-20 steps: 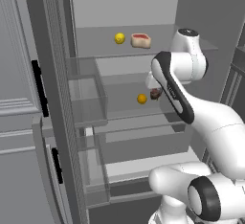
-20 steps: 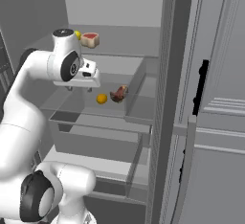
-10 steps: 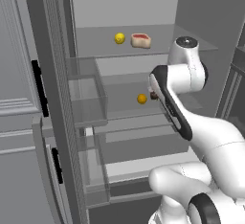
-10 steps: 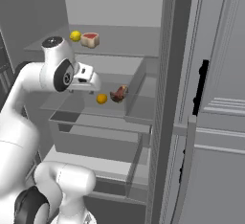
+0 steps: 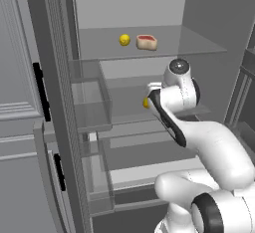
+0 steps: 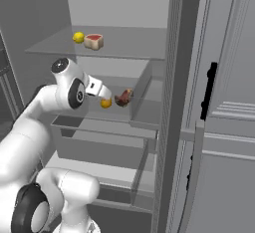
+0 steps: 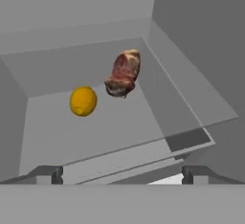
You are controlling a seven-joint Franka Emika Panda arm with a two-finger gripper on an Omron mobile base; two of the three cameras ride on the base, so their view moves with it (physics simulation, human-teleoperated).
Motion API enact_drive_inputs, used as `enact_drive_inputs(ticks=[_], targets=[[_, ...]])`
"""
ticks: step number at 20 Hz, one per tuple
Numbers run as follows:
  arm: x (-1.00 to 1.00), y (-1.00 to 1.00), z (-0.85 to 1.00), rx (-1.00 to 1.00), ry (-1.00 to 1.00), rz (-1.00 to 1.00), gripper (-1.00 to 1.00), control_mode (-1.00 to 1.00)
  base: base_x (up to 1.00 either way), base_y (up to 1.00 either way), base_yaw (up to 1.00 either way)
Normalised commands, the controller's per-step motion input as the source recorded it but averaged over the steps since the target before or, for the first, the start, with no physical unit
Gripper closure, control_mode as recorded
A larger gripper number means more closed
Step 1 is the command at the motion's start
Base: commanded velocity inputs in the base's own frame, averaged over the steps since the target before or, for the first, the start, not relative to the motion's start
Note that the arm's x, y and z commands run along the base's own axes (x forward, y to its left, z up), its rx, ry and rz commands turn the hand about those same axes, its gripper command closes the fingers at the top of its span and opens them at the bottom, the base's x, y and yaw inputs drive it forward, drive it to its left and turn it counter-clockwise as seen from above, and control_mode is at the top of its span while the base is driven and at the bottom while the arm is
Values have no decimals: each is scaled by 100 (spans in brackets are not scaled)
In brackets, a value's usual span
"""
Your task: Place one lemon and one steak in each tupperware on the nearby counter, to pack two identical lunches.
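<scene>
lemon (image 7: 83, 101) and steak (image 7: 124, 72) side by side, apart, mid-way on the middle glass shelf (image 7: 95, 137) of the open fridge, steak nearer its right wall. second lemon (image 5: 124, 39) and second steak (image 5: 146, 42) close together near the middle of the top shelf (image 5: 199, 40). gripper (image 7: 122, 174) at the middle shelf's front edge, jaws spread wide, empty, seemingly clear of the glass. no writing or labels legible anywhere.

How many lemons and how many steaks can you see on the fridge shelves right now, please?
Lemons: 2, one on the upper shelf, one on the middle shelf.
Steaks: 2, one on the upper shelf, one on the middle shelf.
Total: 4
</scene>
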Motion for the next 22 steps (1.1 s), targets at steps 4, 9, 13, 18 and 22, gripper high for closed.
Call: enact_drive_inputs(ticks=[4, 9, 13, 18, 22], targets=[[99, -26, -4, 8, 25, -1, -100, -100, 0, 0, 0], [43, 0, -47, 0, 13, 2, -100, -100, 0, 0, 0], [19, -1, -61, 0, 0, 7, -100, -100, 0, 0, 0], [48, -47, -42, 0, 0, 10, -100, -100, 0, 0, 0], [40, -52, -29, 0, 0, 9, -100, -100, 0, 0, 0]])
